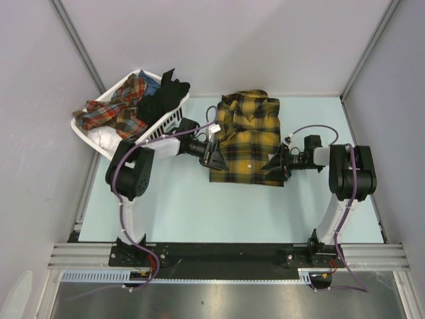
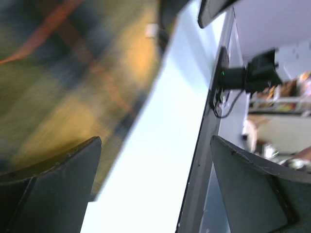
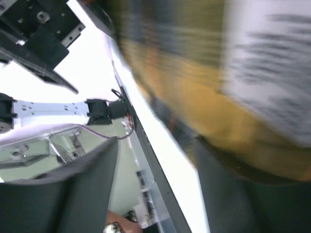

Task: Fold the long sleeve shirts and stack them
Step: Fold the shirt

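A mustard-yellow and black plaid long sleeve shirt (image 1: 247,136) lies folded flat in the middle of the table, collar toward the back. At its lower left edge my left gripper (image 1: 214,154) stands wide open. In the left wrist view, only bare table shows in the left gripper (image 2: 156,141), with the shirt (image 2: 73,73) blurred beside the left finger. My right gripper (image 1: 273,163) is at the shirt's lower right corner. The right wrist view is blurred: the right gripper (image 3: 156,145) is open, the shirt (image 3: 194,87) lies against one finger, and nothing sits in the gap.
A white slatted basket (image 1: 86,133) stands at the back left, close behind the left arm. It holds a red plaid garment (image 1: 113,109), a black one (image 1: 163,100) and other cloth. Grey walls close in the table on three sides.
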Robot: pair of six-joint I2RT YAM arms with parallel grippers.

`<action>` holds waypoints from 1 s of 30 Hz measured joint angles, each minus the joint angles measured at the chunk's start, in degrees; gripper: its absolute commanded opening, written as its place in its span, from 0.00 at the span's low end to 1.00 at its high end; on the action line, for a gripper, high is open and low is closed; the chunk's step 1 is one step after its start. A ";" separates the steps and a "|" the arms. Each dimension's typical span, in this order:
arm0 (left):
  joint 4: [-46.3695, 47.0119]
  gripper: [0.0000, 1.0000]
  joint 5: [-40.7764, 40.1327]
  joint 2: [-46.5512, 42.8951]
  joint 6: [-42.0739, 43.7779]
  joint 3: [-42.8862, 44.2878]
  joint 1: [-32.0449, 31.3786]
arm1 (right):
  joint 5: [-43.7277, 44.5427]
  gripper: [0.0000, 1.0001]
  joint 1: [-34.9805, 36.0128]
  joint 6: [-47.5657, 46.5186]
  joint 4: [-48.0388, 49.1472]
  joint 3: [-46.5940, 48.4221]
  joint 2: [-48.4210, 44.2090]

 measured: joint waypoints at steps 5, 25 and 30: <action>-1.38 0.99 0.63 -5.99 3.72 0.04 -5.51 | 0.42 0.99 5.86 1.77 1.01 0.57 -8.26; 22.71 0.99 1.01 0.26 -20.24 -12.98 2.69 | -7.39 1.00 1.40 9.49 17.68 -3.10 2.14; 13.92 0.99 -2.71 -6.12 -11.61 -13.20 3.98 | -3.56 1.00 -2.32 0.79 2.05 -1.01 -1.05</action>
